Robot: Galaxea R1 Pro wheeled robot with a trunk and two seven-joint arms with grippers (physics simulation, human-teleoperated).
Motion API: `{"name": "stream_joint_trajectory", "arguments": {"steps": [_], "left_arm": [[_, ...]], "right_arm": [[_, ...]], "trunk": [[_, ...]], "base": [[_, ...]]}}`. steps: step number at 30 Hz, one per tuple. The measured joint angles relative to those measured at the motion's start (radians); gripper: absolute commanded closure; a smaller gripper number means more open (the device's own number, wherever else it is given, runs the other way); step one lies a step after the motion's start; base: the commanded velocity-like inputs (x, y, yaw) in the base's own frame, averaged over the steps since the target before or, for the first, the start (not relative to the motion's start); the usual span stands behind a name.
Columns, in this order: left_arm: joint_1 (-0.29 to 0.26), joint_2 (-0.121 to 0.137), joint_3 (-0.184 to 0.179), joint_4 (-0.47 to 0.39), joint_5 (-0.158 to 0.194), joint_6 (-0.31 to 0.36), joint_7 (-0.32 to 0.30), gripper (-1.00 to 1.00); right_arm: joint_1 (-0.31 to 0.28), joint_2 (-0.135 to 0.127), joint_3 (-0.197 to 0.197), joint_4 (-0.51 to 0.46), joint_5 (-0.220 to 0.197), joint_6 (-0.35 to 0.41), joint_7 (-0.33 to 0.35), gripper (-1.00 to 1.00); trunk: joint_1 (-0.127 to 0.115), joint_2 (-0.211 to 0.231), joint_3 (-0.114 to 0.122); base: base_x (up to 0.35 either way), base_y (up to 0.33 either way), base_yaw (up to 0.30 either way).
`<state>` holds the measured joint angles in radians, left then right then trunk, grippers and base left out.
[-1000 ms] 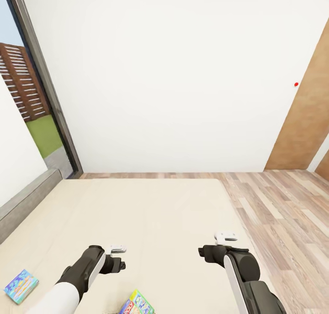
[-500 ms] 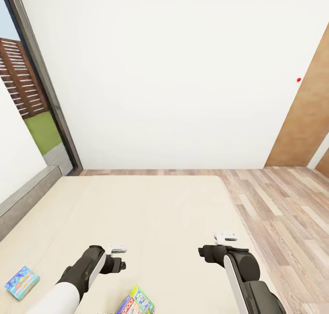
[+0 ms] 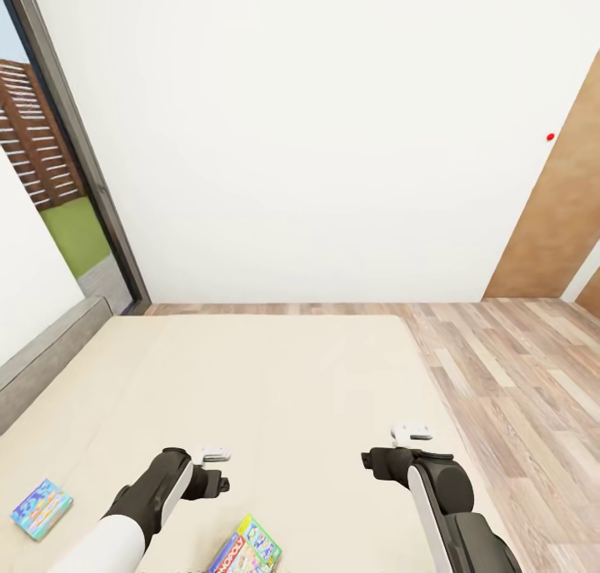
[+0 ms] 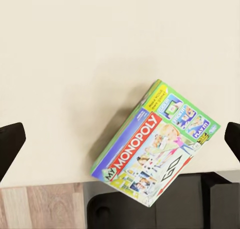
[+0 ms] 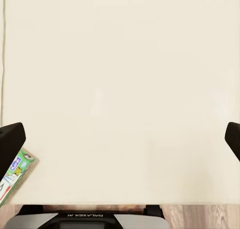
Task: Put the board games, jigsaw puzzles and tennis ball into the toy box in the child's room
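Both end effectors released above the bed (image 3: 275, 373), left end effector (image 4: 120, 139) over the Monopoly box (image 4: 156, 145), right end effector (image 5: 120, 136) empty, blue game box (image 3: 40, 507) near the bed's left edge

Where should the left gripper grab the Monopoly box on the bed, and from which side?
Probably by the corner overhanging the mattress edge. In the left wrist view the Monopoly box lies flat and askew on the bed, one corner past the edge nearest the robot. It looks too wide to pinch elsewhere from above, so bring the open left gripper in from the robot's side, one finger above and one below.
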<state>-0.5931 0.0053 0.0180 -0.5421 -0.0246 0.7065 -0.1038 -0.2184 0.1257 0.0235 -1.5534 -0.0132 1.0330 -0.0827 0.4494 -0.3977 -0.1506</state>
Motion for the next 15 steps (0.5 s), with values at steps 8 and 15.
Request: {"name": "stream_joint_trajectory", "arguments": {"steps": [8, 15], "left_arm": [[0.000, -0.002, -0.001, 0.000, 0.000, -0.001, 0.001, -1.00], [0.000, 0.000, -0.003, 0.000, 0.000, 0.001, 0.000, -1.00]], "right_arm": [[0.000, 0.000, 0.000, 0.000, 0.000, 0.001, 0.000, -1.00], [0.000, 0.000, 0.000, 0.000, 0.000, 0.001, 0.000, -1.00]], "trunk": [[0.000, 0.000, -0.013], [0.000, 0.000, -0.025]], "base": [[0.000, 0.000, 0.000], [0.000, 0.000, 0.000]]}}
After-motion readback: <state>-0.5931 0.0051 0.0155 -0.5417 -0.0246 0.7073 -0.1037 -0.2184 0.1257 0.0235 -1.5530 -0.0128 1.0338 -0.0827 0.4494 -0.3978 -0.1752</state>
